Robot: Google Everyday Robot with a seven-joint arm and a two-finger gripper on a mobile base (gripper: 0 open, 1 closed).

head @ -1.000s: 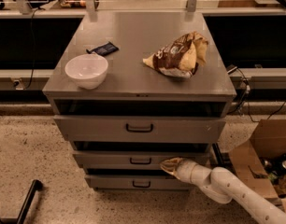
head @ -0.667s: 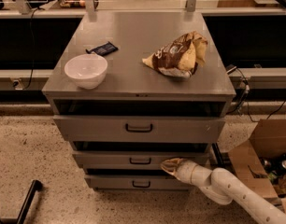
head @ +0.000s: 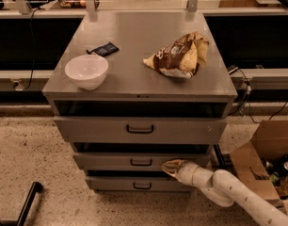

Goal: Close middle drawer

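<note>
The middle drawer (head: 111, 161) is the second of three grey fronts in the metal cabinet, with a small dark bar handle (head: 141, 162). It stands slightly out, with a dark gap above it. My gripper (head: 168, 167) is at the end of the white arm coming from the lower right. Its tip rests against the right part of the middle drawer's front, just right of the handle.
The top drawer (head: 140, 129) is also pulled out a little. The lowest drawer (head: 134, 184) sits below. On the cabinet top are a white bowl (head: 86, 70), a dark packet (head: 103, 49) and a chip bag (head: 180, 55). A cardboard box (head: 266, 159) stands at right.
The gripper has stayed against the middle drawer front. No clear movement of the drawer shows.
</note>
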